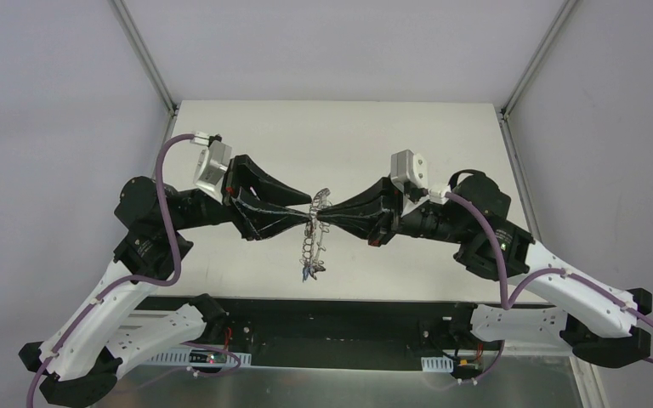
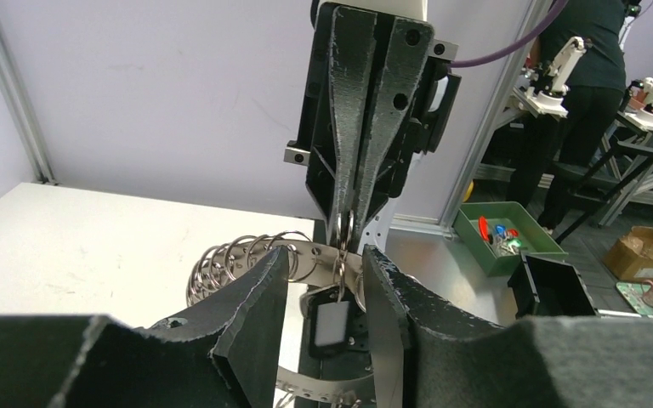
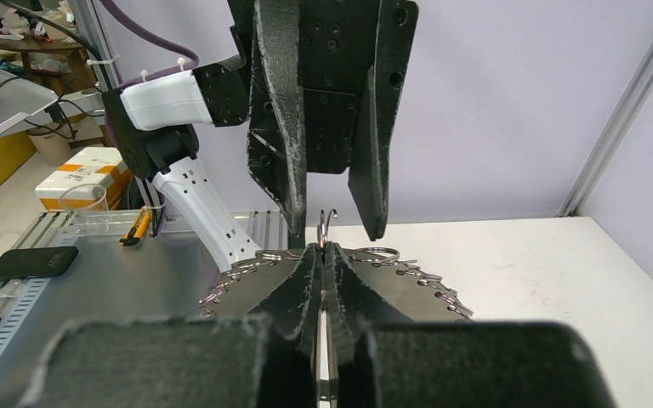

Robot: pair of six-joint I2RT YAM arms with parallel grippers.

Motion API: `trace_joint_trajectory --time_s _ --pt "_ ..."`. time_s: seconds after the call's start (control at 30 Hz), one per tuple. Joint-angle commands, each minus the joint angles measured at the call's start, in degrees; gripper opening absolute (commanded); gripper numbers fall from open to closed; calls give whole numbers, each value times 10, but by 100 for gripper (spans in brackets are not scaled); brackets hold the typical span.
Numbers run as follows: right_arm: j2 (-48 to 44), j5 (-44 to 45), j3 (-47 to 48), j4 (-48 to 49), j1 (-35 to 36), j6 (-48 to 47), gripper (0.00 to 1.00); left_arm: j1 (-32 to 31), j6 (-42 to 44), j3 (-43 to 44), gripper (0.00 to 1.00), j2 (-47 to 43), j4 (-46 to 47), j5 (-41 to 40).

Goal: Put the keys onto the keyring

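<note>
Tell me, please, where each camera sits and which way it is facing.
Top external: above and behind the bases, looking down at the table; both arms show, left end effector and right end effector meeting at the keyring.
Left wrist: on the left arm, facing the right end effector past its own parted fingers.
Right wrist: on the right arm, facing the left end effector past its own shut fingers.
Shared: both wrist views show the keyring.

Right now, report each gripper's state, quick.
Left gripper: open, straddling small rings on the keyring's edge, gripping nothing.
Right gripper: shut on the keyring.
</note>
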Motion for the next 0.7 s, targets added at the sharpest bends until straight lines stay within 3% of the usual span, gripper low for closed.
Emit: trace_joint_trajectory --time_s 0.0,0.3,0.67 --pt "-4 6 22 68 8 -17 0 -6 7 15 36 -3 42 -15" --pt "-9 17 16 76 12 -22 0 -6 -3 15 20 3 55 0" --pt "-5 28 19 85 17 -25 0 -5 -15 11 19 4 66 10"
